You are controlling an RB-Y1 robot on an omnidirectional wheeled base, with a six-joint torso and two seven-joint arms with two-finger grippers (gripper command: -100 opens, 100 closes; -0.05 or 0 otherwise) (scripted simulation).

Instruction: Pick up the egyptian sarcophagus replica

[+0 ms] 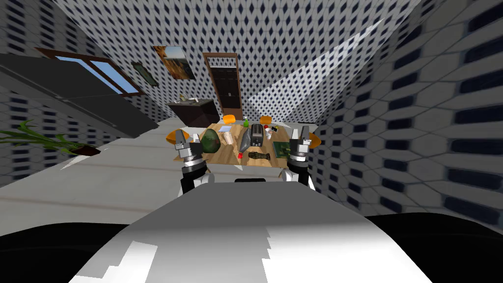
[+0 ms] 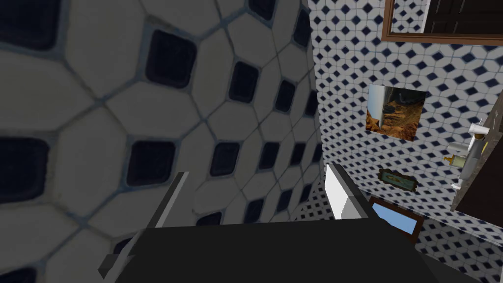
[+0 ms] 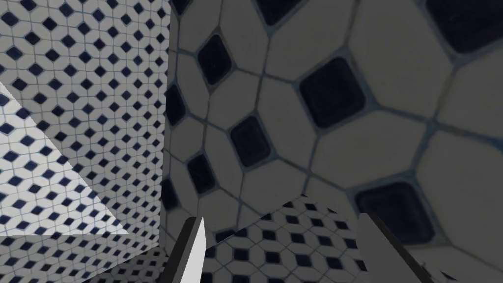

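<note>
In the head view, the dark sarcophagus replica [image 1: 259, 155] is seen lying near the wooden table's [image 1: 228, 155] front edge, between the left gripper [image 1: 181, 135] and the right gripper [image 1: 300, 133]. In the left wrist view, the fingers [image 2: 169, 201] are spread wide. In the right wrist view, the fingers [image 3: 194, 250] are likewise spread wide.

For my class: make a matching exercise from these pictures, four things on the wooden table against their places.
1 dark green egg-shaped object
2 flat dark green square
3 dark olive mummy-shaped figure
4 bright green spray bottle

a far edge of the wooden table
b by the right claw
c by the left claw
d near edge, middle

Pairs: 1-c, 2-b, 3-d, 4-a.
</note>
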